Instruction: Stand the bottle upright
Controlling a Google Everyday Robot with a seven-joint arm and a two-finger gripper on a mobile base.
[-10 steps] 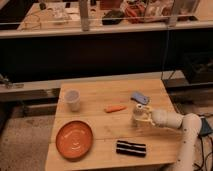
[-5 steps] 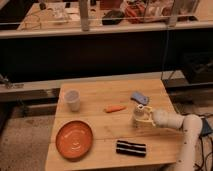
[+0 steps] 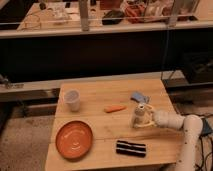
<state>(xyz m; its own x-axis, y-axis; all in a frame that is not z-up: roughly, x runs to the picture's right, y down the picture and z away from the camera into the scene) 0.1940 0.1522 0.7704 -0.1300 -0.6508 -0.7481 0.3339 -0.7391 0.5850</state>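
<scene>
- Bottle (image 3: 139, 114) unmoved over the last second: it stands upright, pale on top, at the right of the surface (image 3: 100, 122), at my gripper (image 3: 140, 123).
- The gripper has loosened; I judge the standing and the release done.
- Cup (image 3: 72, 100), carrot (image 3: 115, 108) and plate (image 3: 74, 140) share the wooden surface; cluttered benches lie far behind.

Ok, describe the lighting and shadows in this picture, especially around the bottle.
Camera view: warm, fairly even light on the wooden table; the band behind it is almost black. Camera view: the pale bottle and the pale pincer right against it, at the table's right side, merge in tone. Camera view: the orange plate shows no strong glare.
</scene>
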